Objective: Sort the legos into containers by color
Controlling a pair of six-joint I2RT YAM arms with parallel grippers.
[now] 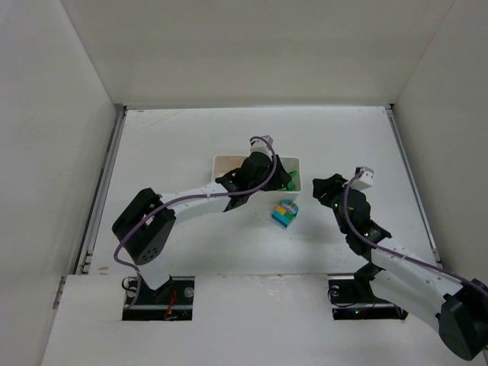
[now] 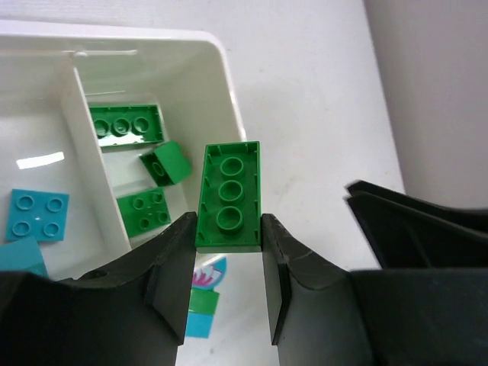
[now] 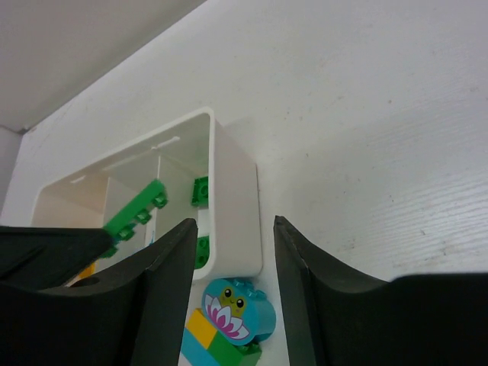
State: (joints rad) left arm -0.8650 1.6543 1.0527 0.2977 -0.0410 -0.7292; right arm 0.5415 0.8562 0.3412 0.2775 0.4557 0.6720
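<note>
1. Legos: one green brick [image 2: 229,198] is pinched across its short width by the left gripper [image 2: 227,232]. The jaws are closed partway onto it and hold nothing else.
2. The brick's long axis runs straight out along the fingers. It hangs above the tray [image 2: 152,34], about over the outer wall of the end compartment [image 2: 191,107], where three other green bricks [image 2: 126,122] already lie.
3. That compartment sits just to the left in the wrist view, so the drop probably needs a small shift inward first.
4. Cyan bricks [image 2: 36,213] lie in the next compartment over.
5. A mixed clump [image 1: 285,213] of cyan, yellow and green lies on the table [image 1: 191,252], just beside the tray's near corner.
6. The right gripper [image 3: 235,229] hovers with its jaws apart and nothing between them. The clump is just ahead of it, so it looks the better placed of the two arms to take it.
7. The table is flat and white, and the side walls [image 1: 46,114] stand well apart from the work.
</note>
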